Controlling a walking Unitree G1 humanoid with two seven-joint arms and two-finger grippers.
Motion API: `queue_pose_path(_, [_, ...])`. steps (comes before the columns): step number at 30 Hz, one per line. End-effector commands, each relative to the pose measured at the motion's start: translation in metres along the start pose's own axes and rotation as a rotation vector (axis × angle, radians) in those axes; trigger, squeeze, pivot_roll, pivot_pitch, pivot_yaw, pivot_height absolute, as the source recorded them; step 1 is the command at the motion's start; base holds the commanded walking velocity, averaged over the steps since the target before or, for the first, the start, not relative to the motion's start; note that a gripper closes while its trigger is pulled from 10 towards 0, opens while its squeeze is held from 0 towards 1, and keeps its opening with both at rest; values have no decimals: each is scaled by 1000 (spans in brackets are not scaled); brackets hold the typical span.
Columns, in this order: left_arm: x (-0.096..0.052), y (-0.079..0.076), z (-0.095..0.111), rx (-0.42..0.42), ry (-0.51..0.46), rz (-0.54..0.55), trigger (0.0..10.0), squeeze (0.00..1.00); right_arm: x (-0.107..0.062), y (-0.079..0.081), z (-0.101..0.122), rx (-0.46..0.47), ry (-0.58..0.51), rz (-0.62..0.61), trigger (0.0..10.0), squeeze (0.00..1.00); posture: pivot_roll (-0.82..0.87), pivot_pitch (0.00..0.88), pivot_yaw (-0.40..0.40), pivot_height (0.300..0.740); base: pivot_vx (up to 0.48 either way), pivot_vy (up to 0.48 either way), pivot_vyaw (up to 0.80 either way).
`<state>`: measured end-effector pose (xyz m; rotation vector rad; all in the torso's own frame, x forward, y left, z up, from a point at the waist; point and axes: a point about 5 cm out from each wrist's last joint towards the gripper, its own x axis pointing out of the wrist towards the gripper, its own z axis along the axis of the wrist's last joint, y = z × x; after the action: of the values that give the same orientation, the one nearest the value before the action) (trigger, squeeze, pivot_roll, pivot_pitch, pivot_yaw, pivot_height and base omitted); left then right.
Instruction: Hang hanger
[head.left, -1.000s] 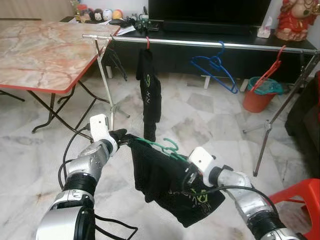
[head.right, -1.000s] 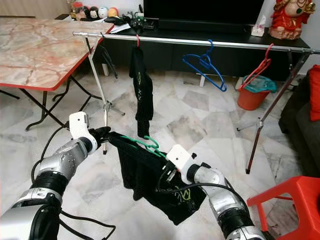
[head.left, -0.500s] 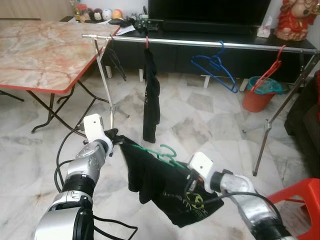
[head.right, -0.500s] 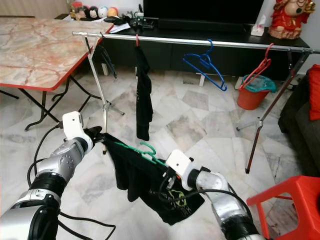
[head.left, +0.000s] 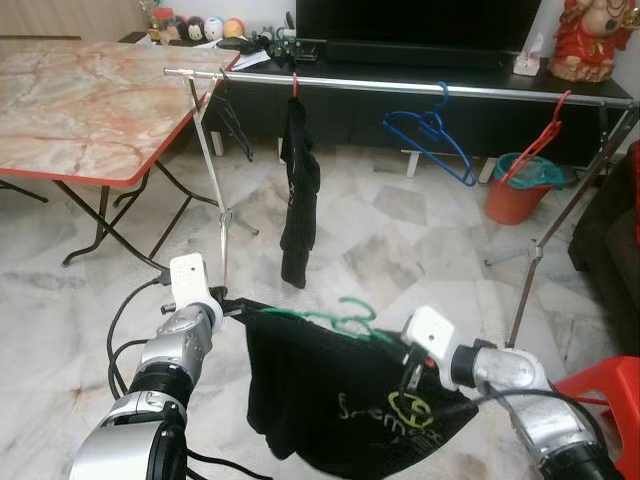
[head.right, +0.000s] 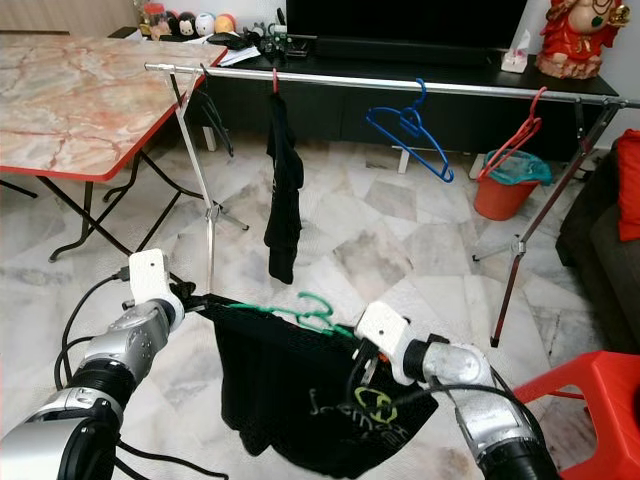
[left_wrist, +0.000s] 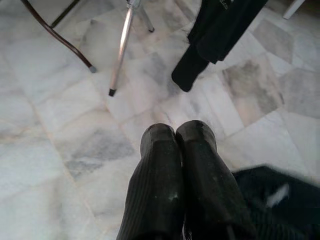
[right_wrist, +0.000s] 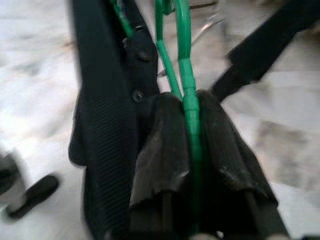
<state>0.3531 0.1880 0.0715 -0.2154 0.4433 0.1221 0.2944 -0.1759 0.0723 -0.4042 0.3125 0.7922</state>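
Between the left gripper (head.left: 222, 304) and the right gripper (head.left: 407, 372) hangs a black shirt (head.left: 340, 400) with a yellow-green print, on a green hanger (head.left: 340, 315). Beyond them is a white-grey marble floor (head.left: 400, 240).

A silver clothes rail (head.left: 400, 88) spans the room beyond both claws, on thin metal legs standing on the pale marble floor (head.left: 400, 240). From it hang a black shirt (head.left: 298, 195), a blue hanger (head.left: 432, 135) and a red hanger (head.left: 540, 140). An orange bucket (head.left: 515, 190) sits on the floor below the red hanger.
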Motion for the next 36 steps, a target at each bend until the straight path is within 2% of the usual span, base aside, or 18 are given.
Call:
queue_pose_path(1, [-2, 21, 1, 4, 4, 51, 0, 0, -11, -19, 0, 35, -9, -121, 0, 0, -114, 0, 16, 740, 0, 0, 0])
queue_pose_path(4, [-2, 11, -4, 25, 27, -30, 0, 0, -4, -10, 11, 102, -106, -68, 0, 0, -108, 0, 15, 740, 0, 0, 0])
queue_pose_path(6, [-1, 3, -4, 31, 26, -74, 0, 0, -1, 5, 20, 146, -178, 60, 0, 0, -108, 0, 15, 740, 0, 0, 0])
queue_pose_path(10, [-1, -1, -3, 28, 22, -99, 0, 0, -1, 10, 19, 131, -177, 95, 0, 0, -105, 0, 16, 740, 0, 0, 0])
queue_pose_path(11, [-1, -2, -2, 28, 17, -103, 0, 0, -3, 10, 18, 151, -172, 117, 0, 0, -108, 0, 18, 740, 0, 0, 0])
queue_pose_path(12, [-1, -3, 1, 16, -9, -107, 0, 0, -11, 17, 11, 149, -125, 216, 0, 0, -109, 0, 19, 740, 0, 0, 0])
queue_pose_path(14, [-1, -1, 9, 10, -65, -88, 0, 0, -16, 20, 4, 116, -62, 261, 0, 0, -111, 0, 19, 740, 0, 0, 0])
queue_pose_path(20, [-3, 6, 33, -31, -195, -50, 0, 0, -21, 18, -21, 7, 139, 265, 0, 0, -111, 0, 19, 740, 0, 0, 0])
queue_pose_path(23, [-3, 8, 37, -36, -221, -36, 0, 0, -21, 17, -19, 24, 131, 260, 0, 0, -111, 0, 19, 740, 0, 0, 0])
queue_pose_path(29, [-4, 21, 43, -71, -267, 69, 0, 0, -24, 19, -24, -20, 193, 284, 0, 0, -111, 0, 19, 740, 0, 0, 0])
queue_pose_path(33, [-7, 40, 44, -139, -294, 212, 0, 0, -30, 20, -28, -11, 213, 301, 0, 0, -114, 0, 19, 740, 0, 0, 0])
queue_pose_path(36, [-9, 48, 44, -139, -304, 262, 0, 0, -32, 20, -28, -14, 222, 304, 0, 0, -116, 0, 19, 740, 0, 0, 0])
